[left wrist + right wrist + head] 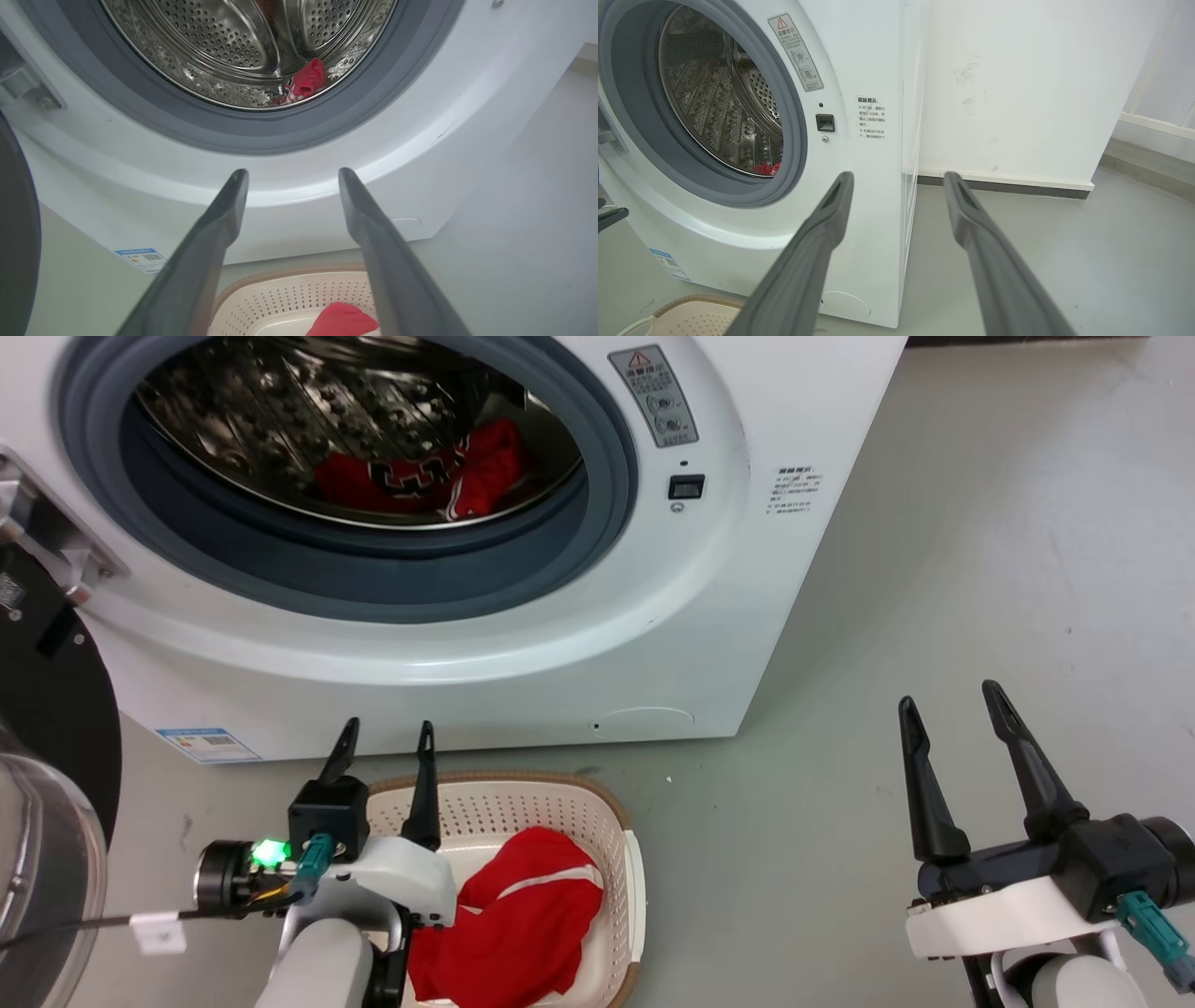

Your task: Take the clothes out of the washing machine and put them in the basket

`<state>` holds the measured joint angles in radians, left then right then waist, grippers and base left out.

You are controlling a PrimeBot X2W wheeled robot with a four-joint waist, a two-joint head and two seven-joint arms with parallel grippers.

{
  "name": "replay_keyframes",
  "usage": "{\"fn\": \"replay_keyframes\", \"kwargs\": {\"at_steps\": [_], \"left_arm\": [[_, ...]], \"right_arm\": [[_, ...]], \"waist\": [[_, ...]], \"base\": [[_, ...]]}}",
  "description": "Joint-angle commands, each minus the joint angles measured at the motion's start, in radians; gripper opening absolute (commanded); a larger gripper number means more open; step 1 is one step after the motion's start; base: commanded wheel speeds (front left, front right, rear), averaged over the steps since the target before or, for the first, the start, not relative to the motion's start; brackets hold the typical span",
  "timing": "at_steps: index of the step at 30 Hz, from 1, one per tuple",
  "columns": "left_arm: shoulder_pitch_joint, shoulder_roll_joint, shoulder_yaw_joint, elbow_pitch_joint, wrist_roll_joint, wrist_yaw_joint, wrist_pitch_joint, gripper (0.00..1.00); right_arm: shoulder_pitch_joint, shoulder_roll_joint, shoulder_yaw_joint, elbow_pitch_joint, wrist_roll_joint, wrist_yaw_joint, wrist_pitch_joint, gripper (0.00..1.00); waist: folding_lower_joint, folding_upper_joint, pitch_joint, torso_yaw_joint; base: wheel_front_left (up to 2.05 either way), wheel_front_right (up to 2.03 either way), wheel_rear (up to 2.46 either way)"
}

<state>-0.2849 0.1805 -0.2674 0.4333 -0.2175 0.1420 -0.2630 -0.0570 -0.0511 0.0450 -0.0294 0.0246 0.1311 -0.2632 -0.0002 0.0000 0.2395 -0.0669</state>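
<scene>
A white front-loading washing machine (523, 644) stands open, its grey rubber seal (373, 583) ringing a perforated steel drum (308, 420) where one soft red lettered garment (420, 476) lies crumpled; at the machine's foot, a cream perforated plastic basket (509, 812) with a brown rim holds a second red garment (527, 915) crossed by a white stripe; the left gripper (387, 728) hovers over the basket, fingers parted and empty; the right gripper (948, 695), off the machine's right corner, gapes wide, holding nothing.
</scene>
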Motion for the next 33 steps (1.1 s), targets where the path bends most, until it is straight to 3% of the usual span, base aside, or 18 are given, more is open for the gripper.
{"fn": "replay_keyframes", "kwargs": {"at_steps": [1, 9, 16, 21, 33], "left_arm": [[0.031, -0.007, 0.025, -0.042, 0.017, 0.010, -0.002, 1.00], [0.112, -0.049, 0.155, -0.247, 0.088, 0.011, -0.002, 1.00], [0.045, -0.071, 0.225, -0.267, 0.107, -0.031, -0.003, 1.00], [-0.067, -0.064, 0.247, -0.198, 0.120, -0.075, -0.002, 1.00], [-0.508, 0.039, 0.230, 0.119, 0.163, -0.178, -0.003, 1.00]], "right_arm": [[0.015, 0.002, 0.001, 0.002, -0.001, -0.001, -0.002, 1.00], [0.031, 0.002, 0.007, 0.003, 0.006, -0.001, -0.002, 1.00], [0.008, 0.002, 0.014, -0.004, 0.016, -0.001, -0.002, 1.00], [-0.019, 0.002, 0.019, -0.015, 0.023, -0.001, -0.002, 1.00], [-0.118, 0.002, 0.025, -0.054, 0.050, -0.001, -0.002, 1.00]], "waist": [[0.0002, 0.0000, -0.028, 0.007], [0.0002, 0.0000, -0.053, 0.006], [0.0002, 0.0000, -0.027, -0.015], [0.0002, 0.0000, 0.022, -0.041], [0.0002, 0.0000, 0.206, -0.123]], "base": [[0.00, 0.00, 0.00], [0.00, 0.00, 0.00], [0.00, 0.00, 0.00], [0.00, 0.00, 0.00], [0.00, 0.00, 0.00]]}}
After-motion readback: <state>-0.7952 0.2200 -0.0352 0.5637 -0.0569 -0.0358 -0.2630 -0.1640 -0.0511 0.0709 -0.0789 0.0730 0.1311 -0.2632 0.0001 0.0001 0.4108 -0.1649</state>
